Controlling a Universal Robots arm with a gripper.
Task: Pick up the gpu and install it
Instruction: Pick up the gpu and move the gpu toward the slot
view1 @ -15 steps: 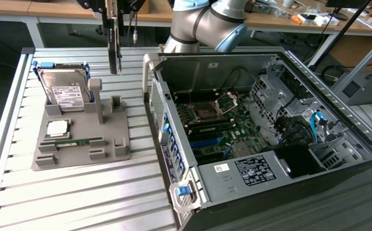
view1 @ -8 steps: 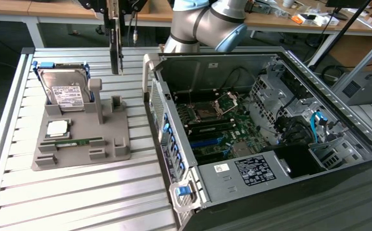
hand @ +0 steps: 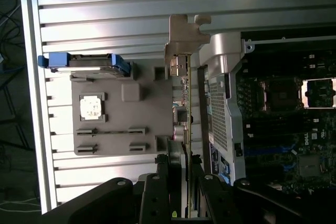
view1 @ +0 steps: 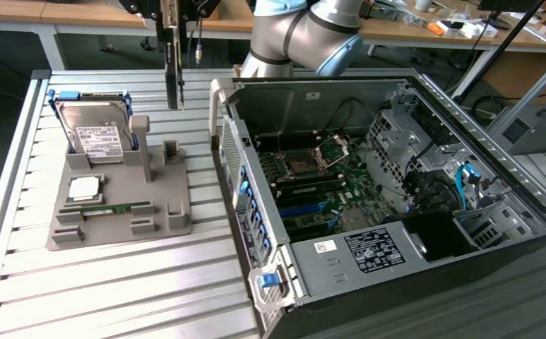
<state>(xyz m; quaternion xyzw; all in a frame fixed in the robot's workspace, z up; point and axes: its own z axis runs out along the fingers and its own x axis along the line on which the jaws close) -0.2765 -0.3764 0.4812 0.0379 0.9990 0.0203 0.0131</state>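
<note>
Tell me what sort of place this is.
Probably a robotics lab set up for PC assembly: a robot arm at a slatted aluminium table, an open computer tower, and cluttered work desks behind.

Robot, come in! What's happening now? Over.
Gripper shut on gpu. Card hanging on edge above table, between gray tray and open case. Nothing touching it.

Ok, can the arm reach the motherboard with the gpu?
Likely yes: the case lies open side up, the motherboard exposed; only the case's wall stands between it and the gpu held in the fingers.
</note>
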